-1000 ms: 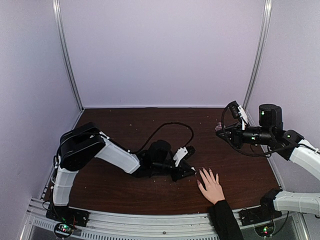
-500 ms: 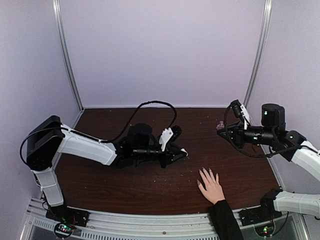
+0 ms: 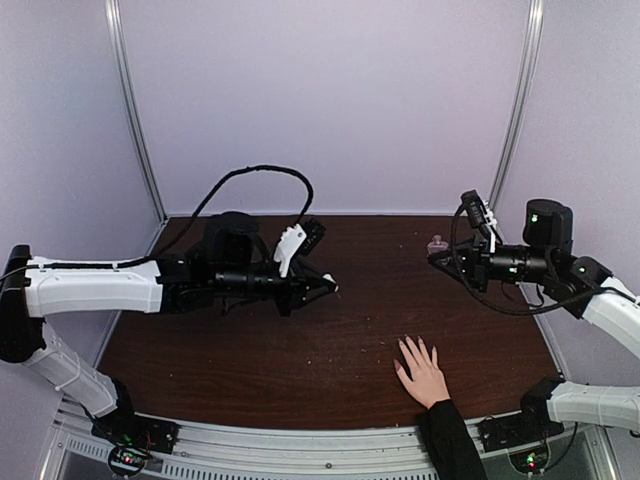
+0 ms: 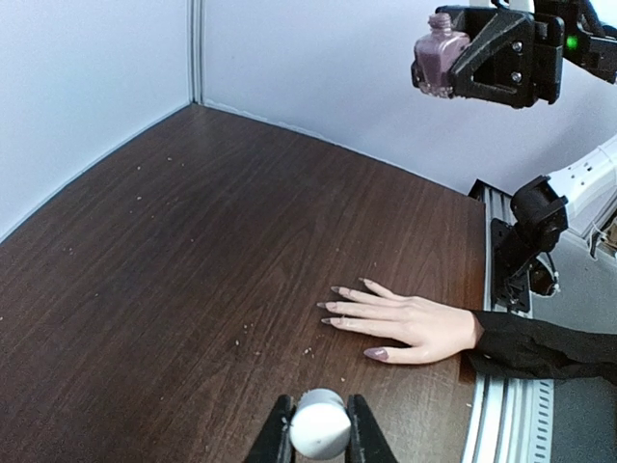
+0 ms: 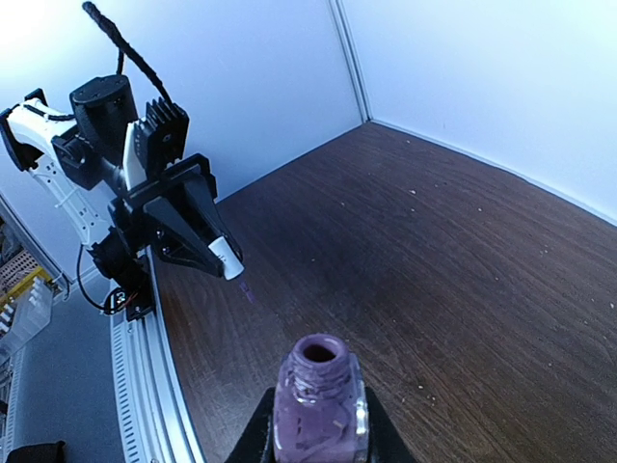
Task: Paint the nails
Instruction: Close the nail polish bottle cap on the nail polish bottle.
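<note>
A light-skinned hand [image 3: 424, 374] with a black sleeve lies flat near the table's front edge, fingers spread. Its nails [image 4: 376, 354] look mauve in the left wrist view. My left gripper [image 3: 322, 287] hovers over the table's middle, well left of the hand, shut on the white cap [image 4: 320, 429] of the polish brush. The purple brush tip [image 5: 246, 289] points down from the cap [image 5: 224, 258]. At the right my right gripper [image 3: 440, 255] is raised and shut on an uncapped bottle of purple polish [image 5: 318, 410], which also shows in the top view as a small bottle [image 3: 437, 245].
The dark wooden table [image 3: 350, 340] has pale walls on three sides and a metal rail [image 3: 300, 440] along its front. A black cable [image 3: 260, 175] loops above the left arm. Small crumbs [image 4: 308, 350] dot the wood near the hand.
My left arm has risen and pulled back to the left, from right beside the hand to over the table's middle, still gripping the brush cap. The right arm and bottle barely moved.
</note>
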`<state>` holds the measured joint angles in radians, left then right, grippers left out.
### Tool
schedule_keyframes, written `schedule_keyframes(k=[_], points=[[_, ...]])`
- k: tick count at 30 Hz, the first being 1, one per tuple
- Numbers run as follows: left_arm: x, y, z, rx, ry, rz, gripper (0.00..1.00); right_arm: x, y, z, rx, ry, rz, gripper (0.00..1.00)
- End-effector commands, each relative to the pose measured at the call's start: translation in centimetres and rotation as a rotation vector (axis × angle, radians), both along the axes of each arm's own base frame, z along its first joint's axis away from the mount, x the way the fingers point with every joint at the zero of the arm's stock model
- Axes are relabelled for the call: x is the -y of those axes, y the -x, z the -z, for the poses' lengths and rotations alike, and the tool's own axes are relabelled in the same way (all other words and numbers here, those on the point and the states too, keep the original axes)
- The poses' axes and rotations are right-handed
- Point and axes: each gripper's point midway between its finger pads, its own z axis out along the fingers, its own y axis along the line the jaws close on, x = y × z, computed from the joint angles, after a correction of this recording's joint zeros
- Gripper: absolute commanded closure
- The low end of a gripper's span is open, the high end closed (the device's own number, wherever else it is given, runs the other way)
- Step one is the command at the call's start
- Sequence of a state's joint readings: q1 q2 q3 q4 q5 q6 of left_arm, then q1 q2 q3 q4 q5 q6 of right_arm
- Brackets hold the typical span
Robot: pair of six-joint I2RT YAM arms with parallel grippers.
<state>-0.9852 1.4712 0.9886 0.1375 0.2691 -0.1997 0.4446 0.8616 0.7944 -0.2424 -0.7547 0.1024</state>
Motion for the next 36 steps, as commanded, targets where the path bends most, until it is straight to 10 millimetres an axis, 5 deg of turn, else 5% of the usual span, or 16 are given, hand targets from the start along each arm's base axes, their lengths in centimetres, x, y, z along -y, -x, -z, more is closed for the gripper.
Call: schedule_keyframes(k=[1,16,26,36], points=[[-2.5,0.5,-1.9,-0.053,-0.077,-0.05,1.0,-1.8,1.7,-2.2,0.066,-0.096,-0.13,1.0],[-2.7,7.1,-11.9,-0.01,0.03,0.216,1.0,-6.3,7.2,-1.4,0.224,0.009,-0.357,1.0],[-0.9,11.3,-14.6,0.187,0.087,0.357,1.0,-7.5,9.5,-1.3,0.319,0.108,-0.409,1.0],[0.3,14.2,-14.9,0.41,0.112,0.481,1.0,-9.2,11.9,0.2,0.4,0.259,-0.507,1.0]])
